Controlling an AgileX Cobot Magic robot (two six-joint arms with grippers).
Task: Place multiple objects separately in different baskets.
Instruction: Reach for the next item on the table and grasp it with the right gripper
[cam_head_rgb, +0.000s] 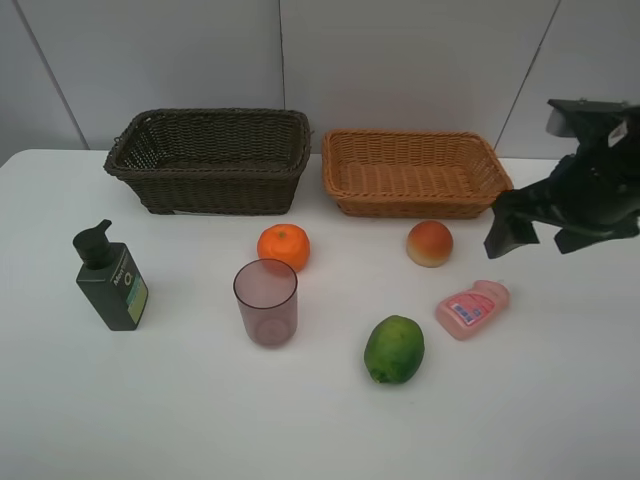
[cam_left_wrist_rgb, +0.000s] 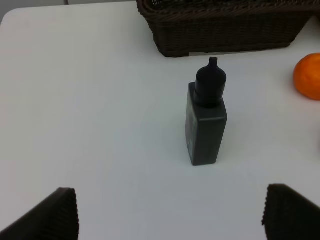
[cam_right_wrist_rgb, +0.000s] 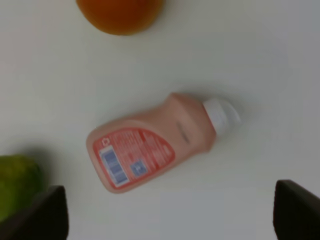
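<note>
Peach (cam_right_wrist_rgb: 120, 15), lime (cam_right_wrist_rgb: 17, 182) only partly in view

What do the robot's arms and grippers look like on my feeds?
The right gripper is matte black and angular, with two flat, wedge-like fingers and a greyish part on top of its wrist. Of the left gripper, only two black fingertips with finely ribbed faces show. No cables or markings are visible.

We identify the right gripper (cam_head_rgb: 540, 238), just beside the tan basket (cam_head_rgb: 410, 134), as matt black and angular, topped by a grey-and-black housing (cam_head_rgb: 585, 112). Its fingers (cam_head_rgb: 510, 228) are flat black wedges; in the right wrist view they show as dark, blurred corners. On the left gripper (cam_left_wrist_rgb: 170, 210), the fingers (cam_left_wrist_rgb: 47, 217) are black with finely ribbed faces.
</note>
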